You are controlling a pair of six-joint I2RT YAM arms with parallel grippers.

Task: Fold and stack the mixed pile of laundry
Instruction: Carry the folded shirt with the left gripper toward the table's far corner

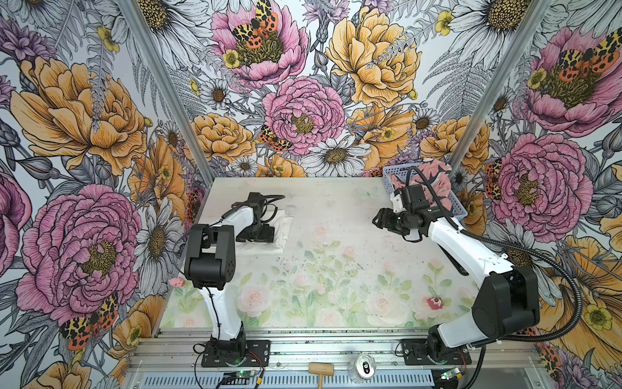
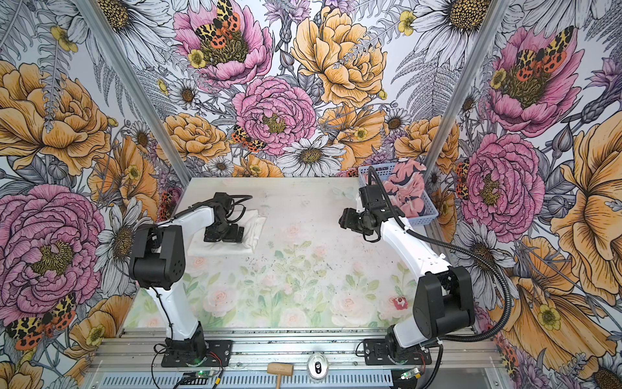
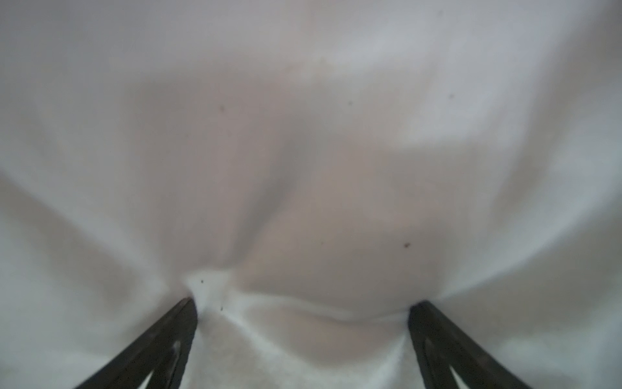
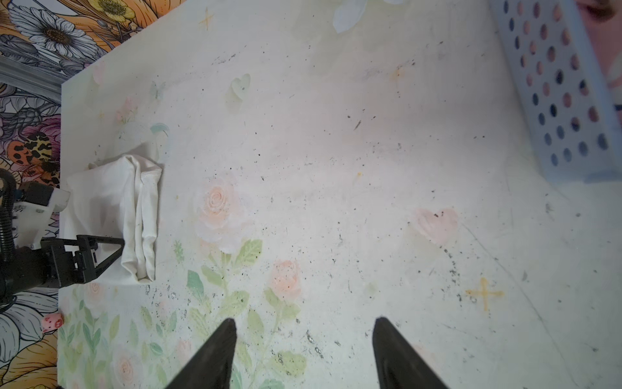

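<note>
The left gripper [image 3: 303, 304] has its jaws spread wide, tips pressed into the folded white T-shirt [image 1: 283, 235] by the desk's [image 1: 336, 208] left edge. The right gripper [image 4: 305, 321] hangs with jaws parted and empty near the blue basket [image 4: 555, 101] in the far right corner, where the pink garment [image 1: 434, 175] lies heaped.

Two robot arms were counted, the left arm [image 1: 235, 219] and the right arm [image 1: 471, 252], and two grippers, the left gripper [image 3: 303, 304] and the right gripper [image 4: 305, 321], one on each arm. There were two garments, one white T-shirt [image 1: 284, 229] at centre left of a top view and one pink garment [image 1: 434, 170] at its upper right, and one blue basket [image 1: 390, 175]. Along the bottom edge there were one wooden mallet [image 1: 320, 369] and one can [image 1: 365, 368], and at the left edge of the one table [image 1: 336, 208] one small pink toy [image 1: 177, 282].
</note>
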